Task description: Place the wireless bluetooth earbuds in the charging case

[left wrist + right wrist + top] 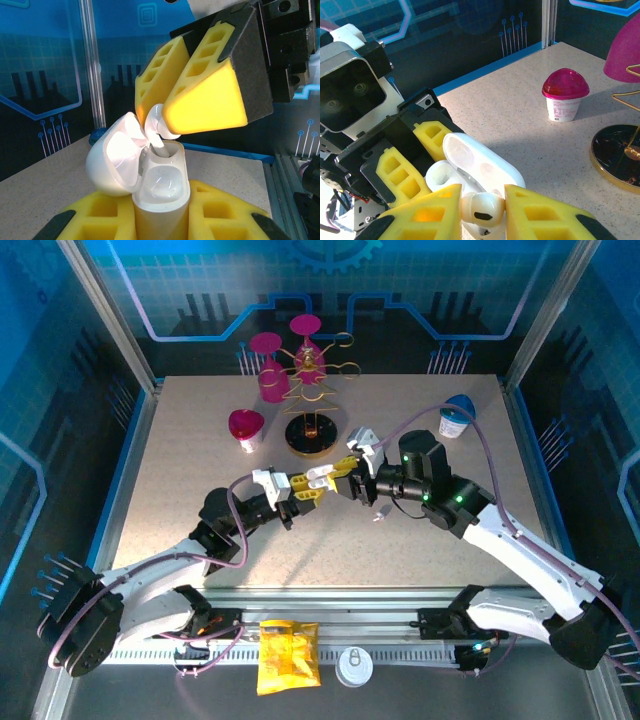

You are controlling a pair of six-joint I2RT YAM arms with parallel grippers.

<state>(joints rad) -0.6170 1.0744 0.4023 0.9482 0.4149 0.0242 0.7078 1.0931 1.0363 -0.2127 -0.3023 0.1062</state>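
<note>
Seen from the top camera, the left arm reaches in from the near left corner of the surface (180, 480), and the left tool (303, 488) sits raised above the middle of it. Its yellow fingers (100, 220) are clamped on the sides of the white charging case (162, 200), which stands upright between them. The lid (115, 160) is swung open and tips away to the left in the left wrist view. The near socket of the case looks glossy and unfilled.

Just right of the lid, one white earbud (157, 122) hangs over the far socket with its stem reaching down into the opening; how deep it goes cannot be told. The right tool (350, 472) meets the left one nose to nose and is closed on the earbud's rounded head, pinching it between its yellow fingers (435, 215). A dark oval mark on the head shows in the right wrist view.

Farther back on the surface, from left to right, stand a pink-lidded cup (246, 428), a gold rack (312, 435) carrying pink glasses (270, 370), and a blue-lidded cup (457, 418). A yellow packet (288, 655) lies off the near edge between the arm bases.
</note>
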